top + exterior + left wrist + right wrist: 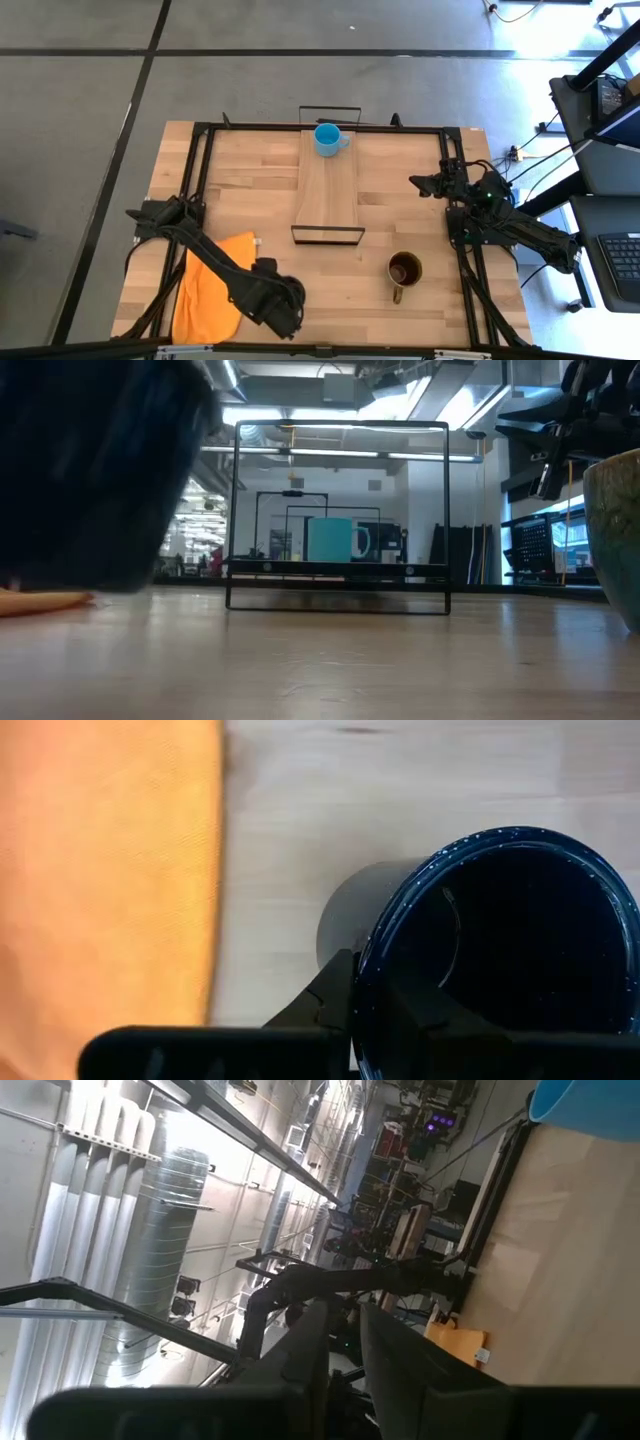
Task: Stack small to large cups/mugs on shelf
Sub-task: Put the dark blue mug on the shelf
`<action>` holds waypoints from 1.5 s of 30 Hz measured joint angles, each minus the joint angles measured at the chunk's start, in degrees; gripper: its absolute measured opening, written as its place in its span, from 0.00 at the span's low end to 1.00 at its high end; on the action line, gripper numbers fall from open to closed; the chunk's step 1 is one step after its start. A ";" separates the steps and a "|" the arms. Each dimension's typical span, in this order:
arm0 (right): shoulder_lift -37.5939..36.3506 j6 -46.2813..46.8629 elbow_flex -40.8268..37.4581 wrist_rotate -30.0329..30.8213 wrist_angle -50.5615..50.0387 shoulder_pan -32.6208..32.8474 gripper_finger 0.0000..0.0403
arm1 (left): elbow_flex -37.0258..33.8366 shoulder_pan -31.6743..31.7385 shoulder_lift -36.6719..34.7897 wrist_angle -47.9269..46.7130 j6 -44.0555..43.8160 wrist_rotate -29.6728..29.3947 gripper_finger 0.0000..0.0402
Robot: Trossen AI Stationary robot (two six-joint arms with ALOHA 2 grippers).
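A small light-blue cup (326,139) stands upright on the far end of the light-wood shelf (328,195); the low view shows the cup (330,540) there too. An olive-yellow cup (405,270) with a dark inside stands on the table at the near right. My left gripper (283,305) is at the near edge, beside an orange cloth, shut on a black speckled cup (520,950), which the arm hides in the high view. My right gripper (425,184) is held up, slightly open, at the right side, touching nothing. My left gripper holds the black cup by its rim (365,970), one finger (420,1010) inside the cup and the other finger (320,1005) outside the wall. The fingers come from above, pointing down. The cup hangs mouth up, lifted clear of the table, with its shadow on the wood below.
An orange cloth (212,285) lies flat at the near left, right beside the left gripper. Black wire frames (328,235) stand at the shelf's two ends. A black frame (200,180) runs around the tabletop. Bare wood lies between the shelf and the near edge.
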 joint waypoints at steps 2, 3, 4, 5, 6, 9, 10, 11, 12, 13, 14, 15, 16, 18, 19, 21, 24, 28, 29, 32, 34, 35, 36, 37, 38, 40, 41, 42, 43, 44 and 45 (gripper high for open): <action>0.00 0.00 0.00 0.01 -0.01 0.00 0.16 | 0.18 0.03 0.00 0.49 1.17 -1.62 0.07; 0.00 0.00 0.00 0.00 -0.11 0.00 0.16 | 0.13 0.12 0.00 1.08 1.61 -1.98 0.07; 0.00 0.00 0.00 0.00 -0.17 0.00 0.16 | -0.31 0.13 -0.02 1.84 1.54 -2.15 0.07; 0.00 0.00 0.00 0.02 -0.19 0.00 0.16 | -0.97 0.26 -0.04 2.46 0.97 -2.46 0.07; 0.00 0.00 0.00 0.01 -0.28 0.01 0.16 | -1.80 0.35 -0.04 3.05 0.35 -2.67 0.06; 0.00 0.00 0.00 0.01 -0.37 0.00 0.16 | -4.49 1.19 -0.04 5.21 0.04 -2.80 0.04; 0.00 0.00 0.00 0.00 -0.37 0.00 0.16 | -5.31 1.53 -0.04 6.60 -0.02 -3.12 0.04; 0.00 0.00 0.00 0.00 -0.37 0.00 0.16 | -5.99 1.84 -0.04 7.39 -0.02 -3.48 0.04; 0.00 0.00 0.00 -0.11 -0.37 0.00 0.16 | -6.56 2.11 -0.04 7.82 -0.02 -3.70 0.04; 0.00 0.00 0.00 -0.42 -0.35 0.00 0.16 | -7.12 2.36 -0.04 8.22 -0.02 -3.92 0.06; 0.00 0.02 0.00 -0.66 -0.33 0.00 0.16 | -7.56 2.57 -0.04 8.21 -0.01 -4.04 0.08; 0.00 0.25 0.00 -1.06 -0.31 0.00 0.16 | -7.80 2.72 -0.04 8.28 0.18 -4.01 0.10; 0.00 0.68 0.00 -1.45 -0.25 0.00 0.16 | -7.89 2.80 -0.04 8.36 0.44 -4.01 0.12; 0.00 1.10 0.00 -1.96 -0.16 0.01 0.16 | -7.99 2.98 -0.04 8.27 0.44 -4.01 0.16; 0.00 1.11 0.00 -2.07 -0.12 0.01 0.16 | -7.99 2.96 -0.04 8.29 0.44 -4.01 0.18; 0.00 1.11 0.00 -2.33 -0.11 0.00 0.16 | -7.99 2.96 -0.04 8.35 0.38 -3.99 0.22; 0.00 1.11 0.00 -2.35 -0.11 0.01 0.16 | -7.48 2.96 -0.04 8.35 0.06 -3.95 0.27; 0.00 1.11 0.00 -2.36 -0.11 0.01 0.16 | -3.88 2.49 -0.04 5.90 -0.06 -4.69 0.29; 0.00 1.15 0.00 -2.40 -0.11 0.01 0.16 | -2.69 2.27 -0.04 4.41 -0.06 -5.63 0.29; 0.00 1.47 0.00 -4.17 -0.11 0.02 0.16 | -1.07 1.53 -0.17 0.64 -0.04 -7.66 0.29; 0.00 1.51 0.00 -6.73 -0.11 0.02 0.16 | -1.06 1.17 -0.09 -2.33 -0.04 -7.42 0.29; 0.00 1.86 0.00 -7.94 -0.11 0.02 0.16 | -1.06 0.96 -0.09 -3.60 -0.05 -7.26 0.29; 0.00 2.75 0.00 -8.75 -0.09 0.04 0.16 | -1.06 0.87 -0.09 -4.14 -0.05 -7.32 0.29; 0.00 3.33 0.00 -9.11 -0.09 0.04 0.16 | -1.06 0.82 -0.09 -4.10 -0.03 -8.00 0.29; 0.00 3.95 0.00 -9.07 -0.09 0.04 0.16 | -1.06 0.80 -0.09 -3.99 0.20 -9.34 0.29; 0.00 4.10 0.00 -8.38 -0.07 0.04 0.16 | -1.08 0.88 -0.34 -3.71 0.40 -13.49 0.28; 0.00 4.11 0.00 -7.68 -0.06 0.04 0.16 | -1.07 1.21 -0.57 -3.79 1.07 -14.99 0.28; 0.00 4.11 0.00 -7.20 -0.07 0.04 0.16 | -1.06 1.61 -0.65 -3.70 2.29 -15.82 0.27; 0.00 4.11 0.00 -6.67 -0.07 0.04 0.16 | -1.07 2.02 -0.65 -3.61 4.00 -16.40 0.26; 0.00 4.15 0.00 -6.23 -0.07 0.04 0.16 | -1.09 2.64 -0.63 -3.09 6.40 -16.55 0.25; 0.00 4.26 0.00 -6.10 -0.07 0.04 0.16 | -1.11 3.21 -0.61 -2.29 9.44 -16.90 0.25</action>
